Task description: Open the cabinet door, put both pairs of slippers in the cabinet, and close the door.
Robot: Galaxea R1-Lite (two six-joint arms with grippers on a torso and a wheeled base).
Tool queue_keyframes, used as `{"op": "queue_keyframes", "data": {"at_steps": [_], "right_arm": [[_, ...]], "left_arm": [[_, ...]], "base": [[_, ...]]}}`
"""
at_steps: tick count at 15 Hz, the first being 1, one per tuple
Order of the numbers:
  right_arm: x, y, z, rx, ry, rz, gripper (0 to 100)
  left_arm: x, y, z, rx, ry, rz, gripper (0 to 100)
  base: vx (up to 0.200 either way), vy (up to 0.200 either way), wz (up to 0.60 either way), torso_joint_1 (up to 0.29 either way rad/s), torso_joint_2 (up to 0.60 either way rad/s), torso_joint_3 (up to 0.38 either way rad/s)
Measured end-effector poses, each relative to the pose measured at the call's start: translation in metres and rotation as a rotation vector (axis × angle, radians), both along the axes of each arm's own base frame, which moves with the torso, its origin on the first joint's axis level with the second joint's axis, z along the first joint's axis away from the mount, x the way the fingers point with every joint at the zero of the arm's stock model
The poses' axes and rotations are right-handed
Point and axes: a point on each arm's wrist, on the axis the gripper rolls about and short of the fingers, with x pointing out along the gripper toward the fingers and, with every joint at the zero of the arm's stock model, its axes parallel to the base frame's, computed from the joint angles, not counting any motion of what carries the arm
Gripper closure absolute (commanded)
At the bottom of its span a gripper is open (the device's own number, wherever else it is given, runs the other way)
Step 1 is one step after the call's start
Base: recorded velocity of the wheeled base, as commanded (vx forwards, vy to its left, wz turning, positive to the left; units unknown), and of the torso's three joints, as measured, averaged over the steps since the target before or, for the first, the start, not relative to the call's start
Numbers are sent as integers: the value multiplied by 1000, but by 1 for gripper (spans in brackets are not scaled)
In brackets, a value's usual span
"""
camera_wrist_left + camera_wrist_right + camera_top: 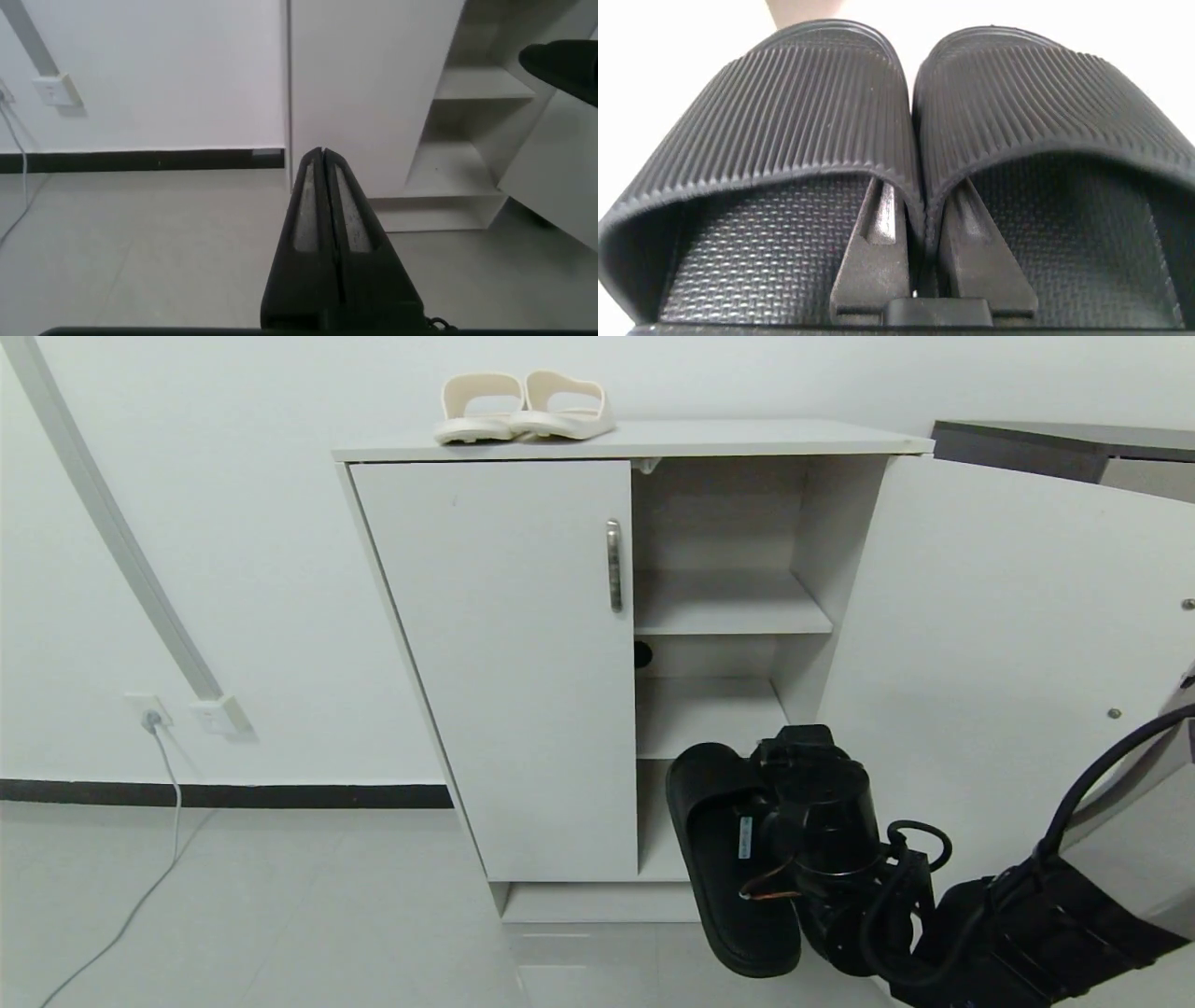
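While right hand point(922, 198) clamps black slippers point(813, 121) by inner edges, straps lie beyond its fingertips point(878, 245) | left hand point(322, 201): closed; empty

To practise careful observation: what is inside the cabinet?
Through the open right side, white shelves show. The closed left door hides that half, and the held black slippers cover part of the lowest compartment.

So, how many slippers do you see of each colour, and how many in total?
Cream slippers: 2, on top of the cabinet
Black slippers: 2, held in the right pincer
Total: 4 slippers
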Motion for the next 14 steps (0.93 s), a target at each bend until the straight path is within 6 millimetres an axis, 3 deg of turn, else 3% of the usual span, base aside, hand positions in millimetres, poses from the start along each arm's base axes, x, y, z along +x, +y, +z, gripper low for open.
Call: {"op": "queue_keyframes", "data": {"at_steps": [14], "right_arm": [[28, 8, -35, 19, 18, -18, 100]], "left_arm": [[0, 0, 0, -2, 0, 1, 100]], "base": [[0, 0, 0, 0, 0, 0]]}}
